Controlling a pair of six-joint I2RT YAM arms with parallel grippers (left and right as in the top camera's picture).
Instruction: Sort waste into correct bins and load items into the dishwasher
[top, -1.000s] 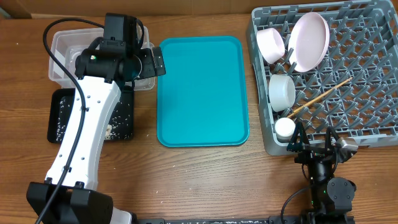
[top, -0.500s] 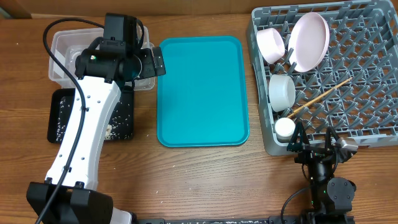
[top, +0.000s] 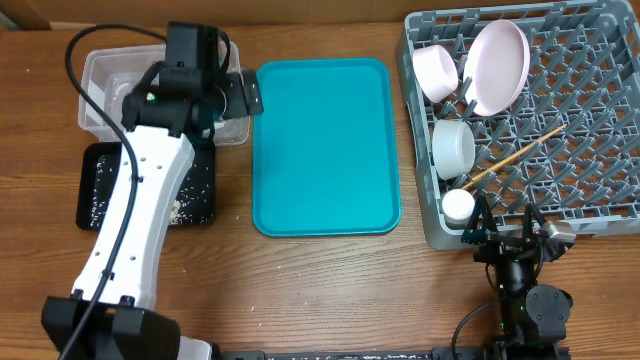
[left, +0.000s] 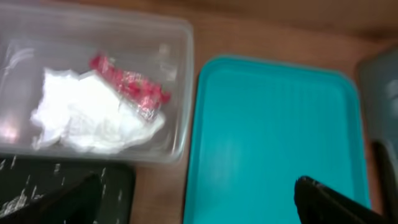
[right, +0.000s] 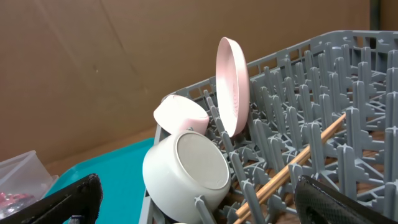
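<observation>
The clear tub (top: 95, 75) at the back left holds the white tissue (left: 87, 118) and the red wrapper (left: 127, 84). In front of it lies the black tray (top: 95, 195) with rice grains. My left gripper (left: 199, 199) hangs open and empty over the gap between the tub and the teal tray (top: 325, 145). The grey dish rack (top: 580, 130) holds the pink plate (top: 500, 65), a pale bowl (top: 435, 72), another bowl (top: 453, 148), a white cup (top: 458, 206) and chopsticks (top: 515, 155). My right gripper (right: 199, 205) is open and empty by the rack's front edge.
The teal tray lies bare in the middle of the wooden table. My left arm (top: 135, 220) stretches over the black tray. The rack's upright pegs (right: 298, 112) rise right in front of my right gripper.
My left gripper has shifted slightly away from me. The right arm has not moved.
</observation>
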